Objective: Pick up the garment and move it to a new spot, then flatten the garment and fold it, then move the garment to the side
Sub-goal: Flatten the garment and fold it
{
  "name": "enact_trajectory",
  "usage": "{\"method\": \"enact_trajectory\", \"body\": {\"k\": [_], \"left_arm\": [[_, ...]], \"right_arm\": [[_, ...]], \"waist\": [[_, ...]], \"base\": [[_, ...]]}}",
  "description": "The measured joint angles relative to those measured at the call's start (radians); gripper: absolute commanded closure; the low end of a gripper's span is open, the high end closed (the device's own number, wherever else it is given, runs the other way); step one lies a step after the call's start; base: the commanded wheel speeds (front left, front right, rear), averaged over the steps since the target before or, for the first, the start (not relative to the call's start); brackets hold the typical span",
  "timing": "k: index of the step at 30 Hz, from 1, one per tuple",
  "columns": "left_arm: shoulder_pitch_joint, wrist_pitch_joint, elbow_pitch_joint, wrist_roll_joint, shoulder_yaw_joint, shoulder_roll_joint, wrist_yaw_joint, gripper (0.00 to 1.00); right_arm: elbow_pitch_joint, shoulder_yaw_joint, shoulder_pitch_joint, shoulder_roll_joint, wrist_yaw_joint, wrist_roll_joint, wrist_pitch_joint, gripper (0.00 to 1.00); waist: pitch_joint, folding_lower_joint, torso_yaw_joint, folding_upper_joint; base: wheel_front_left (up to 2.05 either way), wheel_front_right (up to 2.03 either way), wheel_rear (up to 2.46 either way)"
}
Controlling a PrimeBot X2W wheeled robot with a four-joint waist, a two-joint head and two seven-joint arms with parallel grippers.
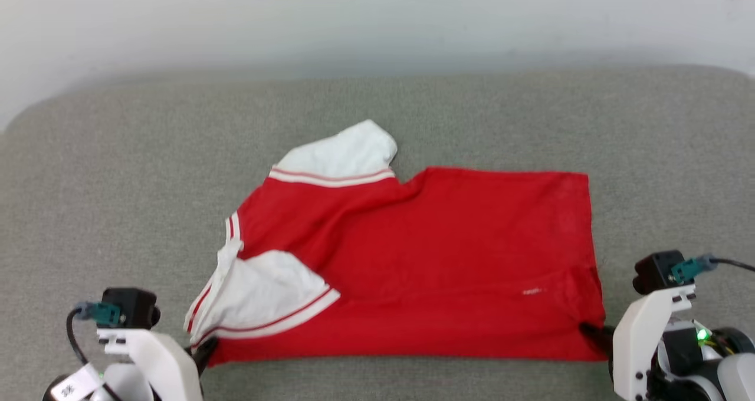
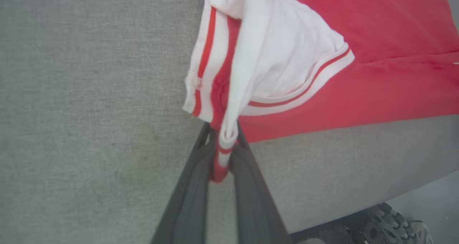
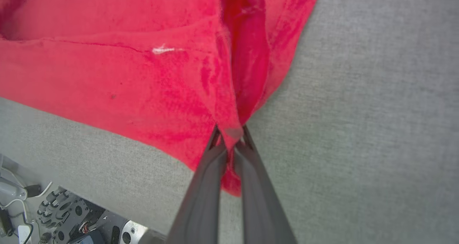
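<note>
pinching near corners of the garment (image 1: 442, 253) with left gripper (image 2: 223, 138) and right gripper (image 3: 231, 136); mostly flat, not yet folded or set aside.

Grey fabric surface (image 1: 118, 183), pale wall (image 1: 377, 17) behind.

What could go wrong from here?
1. Left tool pinches only a narrow bunch of striped trim; it may slip out on a pull.
2. Right tool holds a small bunched corner of the garment; same risk.
3. The white sleeve lies folded over the red body, so folding could trap that crease.
</note>
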Motion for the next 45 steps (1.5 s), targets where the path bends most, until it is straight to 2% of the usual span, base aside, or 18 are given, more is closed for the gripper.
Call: {"method": "enact_trajectory", "body": {"k": [6,9,12,16,17,18,19,20,26,32,35,40,45], "left_arm": [[0.137,-0.017,-0.033,-0.044,0.019,0.018,0.048,1.00],[0.195,-0.026,-0.039,-0.075,0.025,0.016,0.056,1.00],[0.233,-0.041,-0.029,-0.101,0.025,-0.006,0.052,1.00],[0.234,-0.058,0.030,-0.104,0.010,-0.043,0.026,1.00],[0.225,-0.061,0.047,-0.104,0.003,-0.057,0.019,1.00],[0.213,-0.069,0.068,-0.104,0.002,-0.074,0.012,0.81],[0.199,-0.070,0.087,-0.105,0.000,-0.085,0.004,0.31],[0.188,-0.069,0.101,-0.107,-0.004,-0.090,-0.004,0.00],[0.135,-0.120,0.147,-0.077,0.005,-0.105,-0.032,0.00],[0.075,-0.185,0.132,-0.005,0.021,-0.085,-0.032,0.00],[0.028,-0.213,0.129,0.034,0.023,-0.088,-0.031,0.00],[-0.088,-0.270,0.142,0.112,0.019,-0.109,-0.032,0.00],[-0.232,-0.310,0.194,0.169,0.016,-0.132,-0.063,0.00]], "right_arm": [[-0.039,-0.010,0.109,-0.009,0.000,0.020,0.007,1.00],[-0.058,-0.026,0.169,-0.001,0.000,0.024,0.016,1.00],[-0.055,-0.044,0.208,0.024,0.000,0.023,0.017,1.00],[-0.020,-0.073,0.228,0.064,0.000,0.012,-0.021,1.00],[-0.010,-0.078,0.231,0.071,0.000,0.007,-0.037,0.66],[0.003,-0.083,0.232,0.078,0.000,0.005,-0.049,0.25],[0.007,-0.086,0.232,0.084,0.000,0.005,-0.065,0.00],[0.007,-0.087,0.232,0.087,0.000,-0.001,-0.088,0.00],[-0.029,-0.111,0.231,0.102,0.000,-0.037,-0.277,0.00],[-0.100,-0.161,0.211,0.150,0.000,-0.128,-0.508,0.00],[-0.136,-0.171,0.189,0.168,0.000,-0.172,-0.583,0.00],[-0.202,-0.170,0.138,0.180,0.000,-0.228,-0.645,0.00],[-0.278,-0.155,0.077,0.188,0.000,-0.277,-0.665,0.00]], "waist": [[-0.069,-0.0001,-0.003,0.0001],[-0.091,-0.0002,-0.001,0.0000],[-0.099,-0.0002,-0.002,0.0000],[-0.095,-0.0002,0.002,0.0000],[-0.093,-0.0002,0.004,0.0000],[-0.092,-0.0001,0.006,0.0000],[-0.092,-0.0001,0.007,0.0000],[-0.092,-0.0001,0.007,0.0000],[-0.100,0.0000,0.001,0.0001],[-0.103,0.0000,-0.014,0.0000],[-0.093,0.0000,-0.023,0.0000],[-0.054,0.0000,-0.043,0.0000],[0.013,0.0001,-0.067,0.0000]], "base": [[0.00,0.00,0.00],[0.00,0.00,0.00],[0.00,0.00,0.00],[0.00,0.00,0.00],[0.00,0.00,0.00],[0.00,0.00,0.00],[0.00,0.00,0.00],[0.00,0.00,0.00],[0.00,0.00,0.00],[0.00,0.00,0.00],[0.00,0.00,0.00],[0.00,0.00,0.00],[0.00,0.00,0.00]]}}
